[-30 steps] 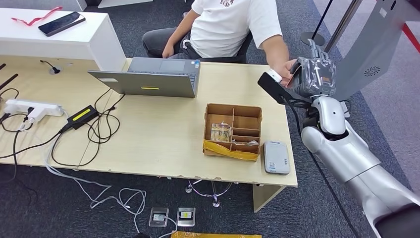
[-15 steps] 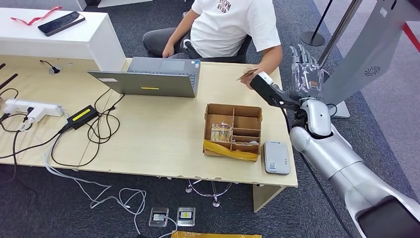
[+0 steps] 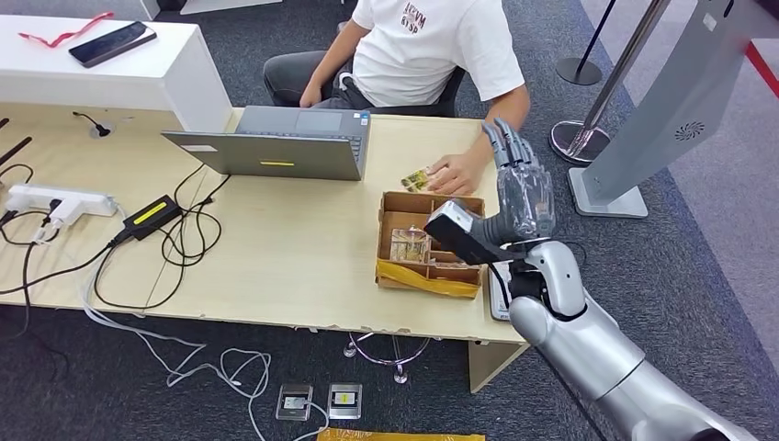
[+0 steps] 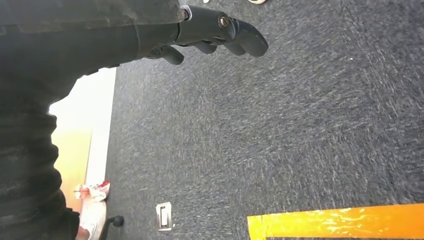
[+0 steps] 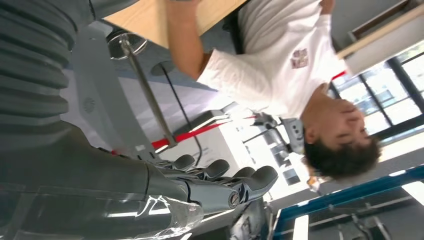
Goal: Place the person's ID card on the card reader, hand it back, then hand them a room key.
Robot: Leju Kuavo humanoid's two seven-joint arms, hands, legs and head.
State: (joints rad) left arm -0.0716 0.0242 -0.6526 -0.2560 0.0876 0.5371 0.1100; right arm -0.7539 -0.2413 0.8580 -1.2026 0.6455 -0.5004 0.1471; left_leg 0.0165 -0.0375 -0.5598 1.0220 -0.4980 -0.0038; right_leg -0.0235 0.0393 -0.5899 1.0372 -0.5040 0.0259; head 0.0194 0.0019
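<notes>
Right hand (image 3: 522, 188), fingers straight and empty, hovers over the compartmented cardboard box (image 3: 432, 242); left hand (image 4: 210, 30) apparently empty too.

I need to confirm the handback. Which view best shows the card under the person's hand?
The head view: the card lies on the desk at the person's hand. The right wrist view catches the person's arm and desk edge; the left wrist view looks at carpet.

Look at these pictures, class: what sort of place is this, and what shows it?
Probably a mock reception desk in an office or lab: a light wood desk on grey carpet, a laptop before a seated person, a card reader, and a queue-barrier post.
</notes>
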